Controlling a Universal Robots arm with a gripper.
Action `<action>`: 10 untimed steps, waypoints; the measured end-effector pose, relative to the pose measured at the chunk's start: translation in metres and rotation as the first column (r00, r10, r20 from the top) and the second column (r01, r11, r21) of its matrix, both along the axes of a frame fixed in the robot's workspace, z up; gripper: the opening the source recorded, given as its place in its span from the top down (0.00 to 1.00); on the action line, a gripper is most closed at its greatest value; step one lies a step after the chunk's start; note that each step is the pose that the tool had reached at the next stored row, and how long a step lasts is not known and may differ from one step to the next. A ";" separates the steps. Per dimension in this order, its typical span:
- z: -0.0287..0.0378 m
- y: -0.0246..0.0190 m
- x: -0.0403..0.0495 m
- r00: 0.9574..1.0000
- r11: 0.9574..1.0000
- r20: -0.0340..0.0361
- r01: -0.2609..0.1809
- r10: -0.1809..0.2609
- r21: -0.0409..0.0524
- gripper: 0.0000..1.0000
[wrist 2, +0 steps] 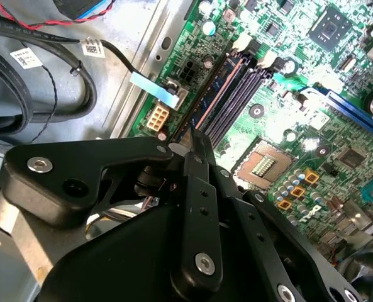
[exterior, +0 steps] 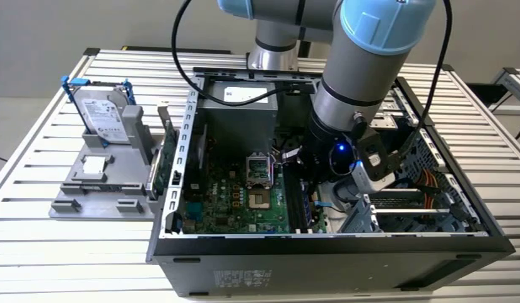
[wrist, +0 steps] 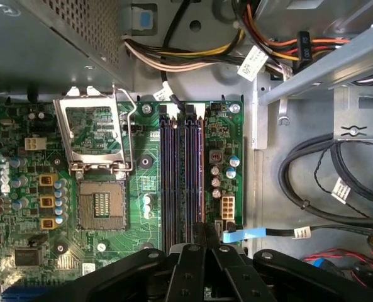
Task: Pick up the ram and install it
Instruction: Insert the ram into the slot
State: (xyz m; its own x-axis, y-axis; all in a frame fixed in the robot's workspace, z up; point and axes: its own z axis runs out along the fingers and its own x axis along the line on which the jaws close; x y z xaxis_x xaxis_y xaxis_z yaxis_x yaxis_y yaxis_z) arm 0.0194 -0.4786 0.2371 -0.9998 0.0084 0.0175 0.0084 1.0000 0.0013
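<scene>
Reaching into the open metal computer case point(exterior: 192, 126), the matte black gripper point(wrist 2: 189, 141) pinches the thin dark-blue ram point(wrist 2: 211, 94) edgewise. It stands in a long slot on the glossy green motherboard point(wrist: 145, 163).

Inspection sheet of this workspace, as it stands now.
Surface: slatted metal table carrying an open computer case.
Job's things: the ram appears to sit in the slot nearest the board's edge; whether it is fully seated cannot be told.
Clutter: hard drive upright on a grey stand; green card beside the case.
Grippers: end effector inside the case, at one end of the ram.
Cables: wire bundle, black cables, blue flat cable, all inside the case.
Surroundings: another metal frame at the exterior view's right.
</scene>
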 end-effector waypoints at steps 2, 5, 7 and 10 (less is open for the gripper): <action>0.0000 0.0000 0.0000 1.000 1.000 0.000 -0.030 0.030 0.000 1.00; -0.0001 0.0000 0.0000 0.996 0.996 0.000 -0.084 0.084 0.000 1.00; -0.0002 0.0001 0.0000 0.993 0.993 0.000 -0.119 0.119 0.000 1.00; -0.0001 0.0004 0.0000 0.986 0.986 0.000 -0.166 0.166 0.000 1.00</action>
